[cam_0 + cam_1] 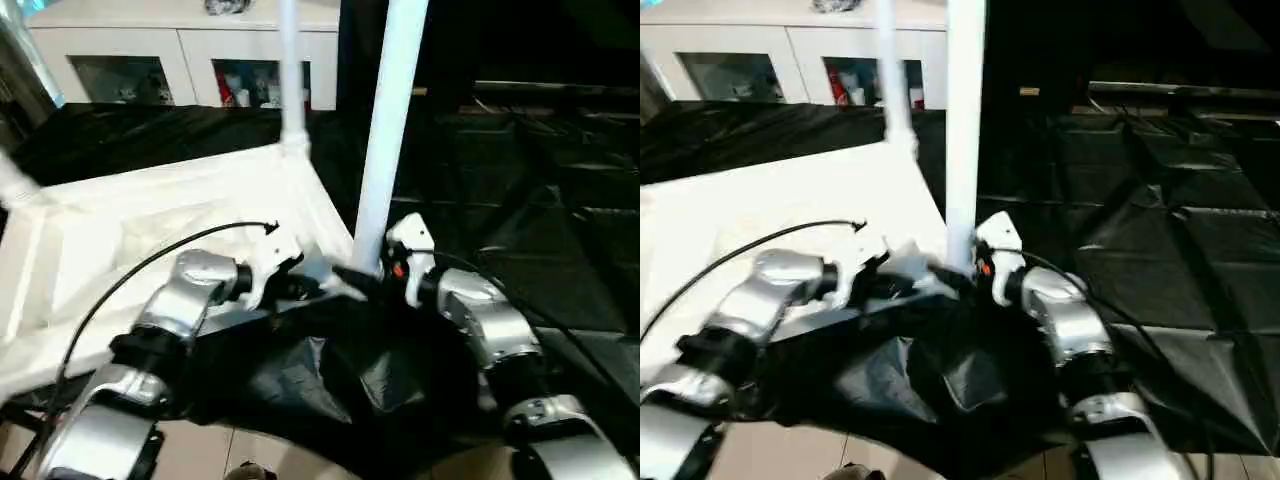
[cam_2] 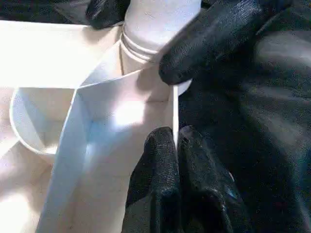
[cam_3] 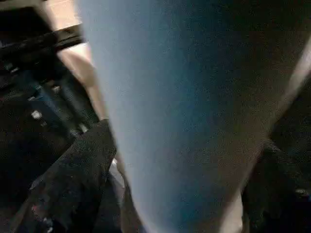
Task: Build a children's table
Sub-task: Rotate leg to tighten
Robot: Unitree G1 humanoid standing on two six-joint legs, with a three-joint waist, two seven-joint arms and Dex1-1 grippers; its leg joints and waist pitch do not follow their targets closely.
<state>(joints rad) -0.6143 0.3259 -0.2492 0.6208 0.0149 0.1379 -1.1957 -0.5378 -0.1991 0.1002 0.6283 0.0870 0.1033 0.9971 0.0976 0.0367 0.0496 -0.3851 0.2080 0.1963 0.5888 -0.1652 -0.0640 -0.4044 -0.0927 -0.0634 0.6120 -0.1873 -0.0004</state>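
A: So the table top (image 1: 150,225) lies upside down on the black-covered surface (image 1: 540,200), and the near leg (image 1: 385,140) stands in the top's near corner socket, another leg (image 1: 291,80) behind it.

B: Left pincer (image 2: 175,145) is pinched together on the top's rim beside that socket. Right pincer (image 1: 350,278) has its fingers apart around the leg base.

A: Risk I see: if the leg isn't seated, it tips once released.

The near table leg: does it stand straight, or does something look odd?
The near leg leans slightly compared with the far leg, which stands upright in its corner of the tabletop. Threads still show above its socket, so it seems not fully seated.
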